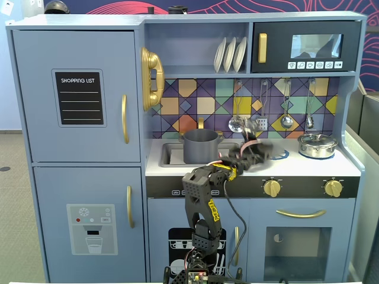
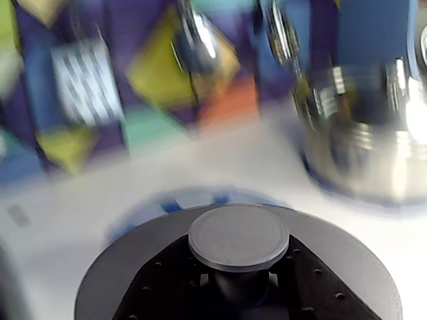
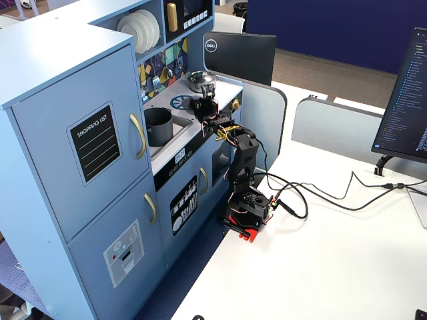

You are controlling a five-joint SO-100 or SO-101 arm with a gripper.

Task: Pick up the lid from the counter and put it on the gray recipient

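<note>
Toy-kitchen counter (image 1: 177,167), pale, under a tiled backsplash (image 1: 195,97). Nearest, seen in the wrist view, gripper (image 2: 241,283) pinching the knob of the lid (image 2: 100,287), disc lying flat and seemingly just off the blue burner print (image 2: 160,203). Farther along in a fixed view, lid to the right of the gray recipient (image 1: 200,146), which stands open in the sink (image 1: 169,155), so likely a leftward carry; silver pot (image 1: 317,145) well right of the recipient, gripper and lid between.
</note>
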